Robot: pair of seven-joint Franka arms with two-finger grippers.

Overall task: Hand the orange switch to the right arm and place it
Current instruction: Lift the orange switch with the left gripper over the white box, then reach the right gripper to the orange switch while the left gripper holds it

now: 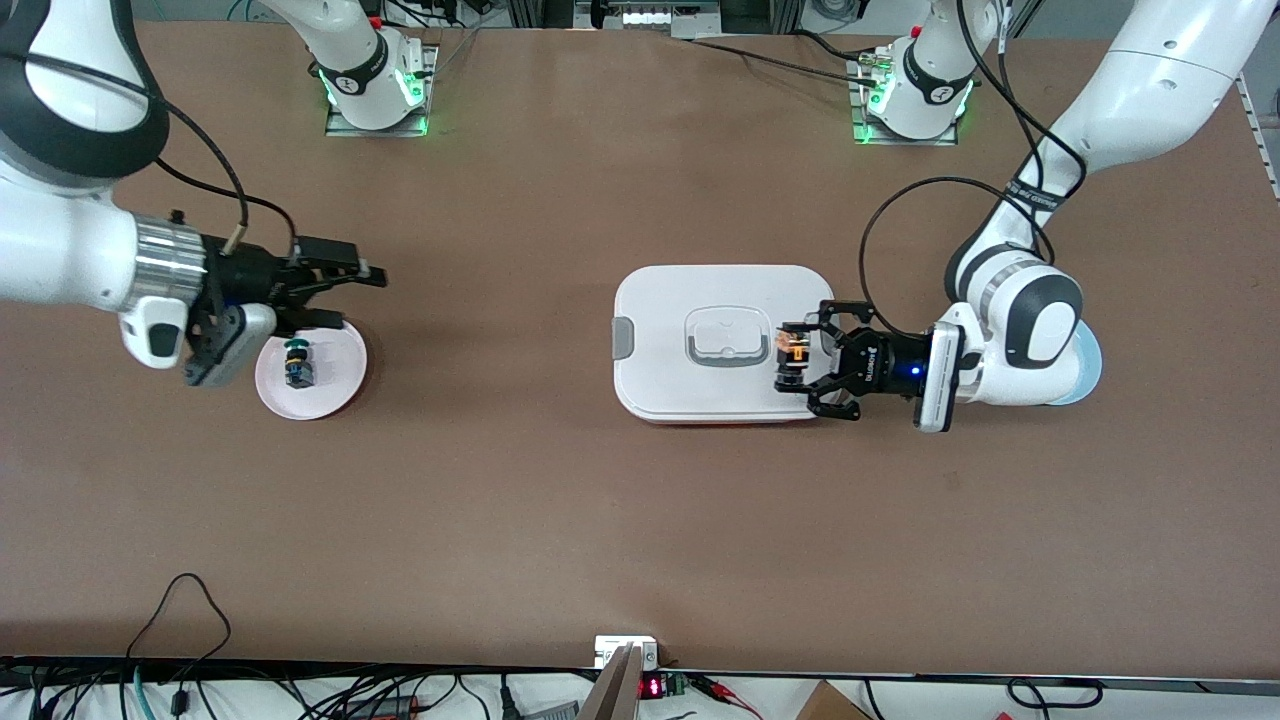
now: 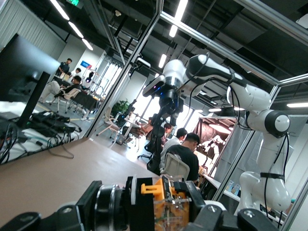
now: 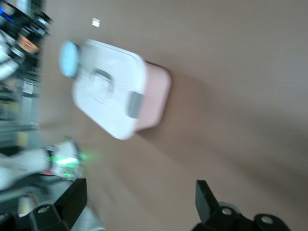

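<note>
Front view shows the left tool [image 1: 800, 365] clamped on the orange switch [image 1: 795, 352], held in the air over the white lidded box [image 1: 700, 290] at mid-desk. Pickup looks done; the handover and placing remain. The right tool [image 1: 345, 290] hangs with fingers spread wide and empty over the pink saucer [image 1: 345, 385] toward the right arm's end of the desk, well apart from the switch. That saucer holds a green-capped switch [image 1: 297, 362]. The box lid is on, so its contents are hidden. A blue saucer [image 1: 1090, 365] peeks from under the left arm.
</note>
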